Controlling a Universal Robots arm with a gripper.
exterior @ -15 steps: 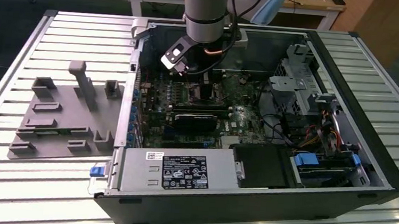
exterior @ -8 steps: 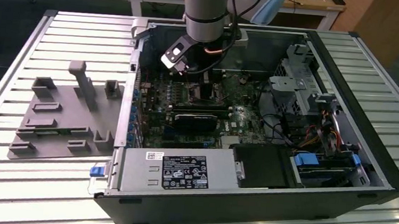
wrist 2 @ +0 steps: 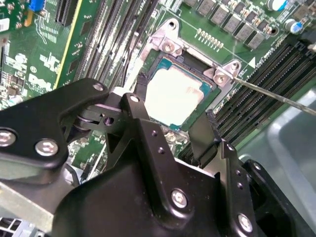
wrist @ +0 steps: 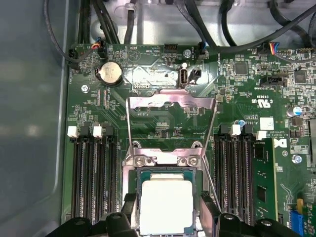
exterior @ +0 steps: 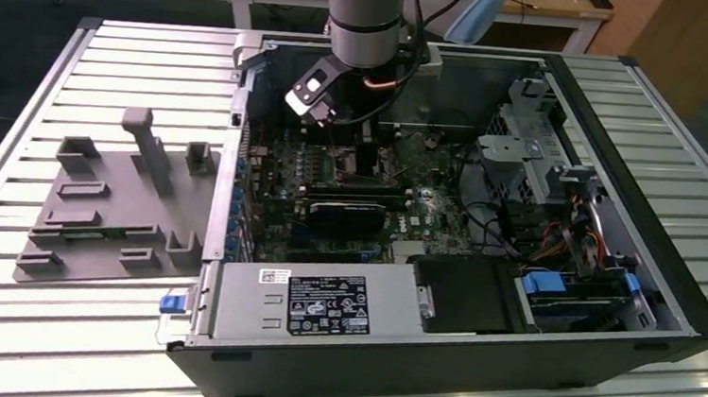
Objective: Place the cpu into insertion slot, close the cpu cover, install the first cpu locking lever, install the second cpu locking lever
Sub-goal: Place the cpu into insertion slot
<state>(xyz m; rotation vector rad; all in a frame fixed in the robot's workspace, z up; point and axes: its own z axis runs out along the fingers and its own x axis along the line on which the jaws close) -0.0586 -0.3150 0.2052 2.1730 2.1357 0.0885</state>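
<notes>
Slatted pale table (exterior: 53, 327) carrying two items. An open black computer case (exterior: 441, 381) lies on its side across the middle and the exterior view's right. A grey fixture plate (exterior: 86, 230) with upright posts lies flat just beside it, on the exterior view's left.

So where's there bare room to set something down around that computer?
Bare table slats lie in front of the grey fixture, and on the exterior view's right of the computer case. Inside it is crowded: the end effector hangs over the cpu on the packed motherboard.
</notes>
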